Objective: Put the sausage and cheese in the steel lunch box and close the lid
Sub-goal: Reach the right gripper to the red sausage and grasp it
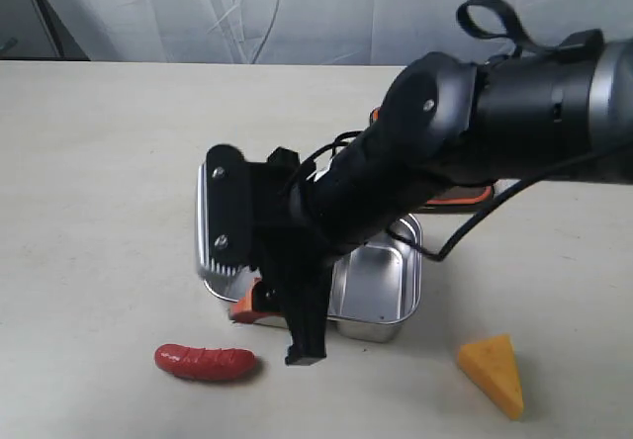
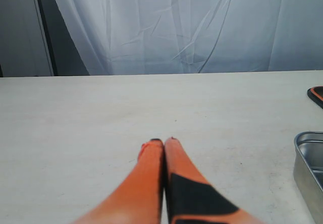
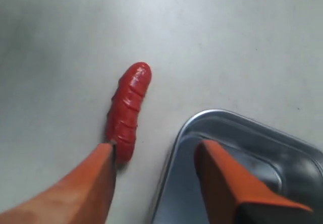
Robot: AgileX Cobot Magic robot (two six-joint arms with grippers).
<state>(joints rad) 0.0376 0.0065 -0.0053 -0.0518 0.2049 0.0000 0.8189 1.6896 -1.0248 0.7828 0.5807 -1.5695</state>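
Observation:
The red sausage [image 1: 206, 362] lies on the table in front of the steel lunch box [image 1: 381, 286]. The yellow cheese [image 1: 493, 373] wedge sits at the front right. Behind the arm, only an orange-rimmed edge of the dark lid [image 1: 465, 197] shows. My right gripper [image 3: 156, 151] is open, low over the box's front left corner. One finger stands beside the end of the sausage [image 3: 128, 110], the other over the lunch box [image 3: 222, 120]. Nothing is between them. My left gripper [image 2: 164, 142] is shut and empty over bare table, left of the lunch box [image 2: 308, 156].
My right arm [image 1: 475, 123] reaches from the right across the lunch box and hides much of it. A corner of the lid [image 2: 318, 94] shows in the left wrist view. White curtain [image 1: 297, 4] backs the table's far edge.

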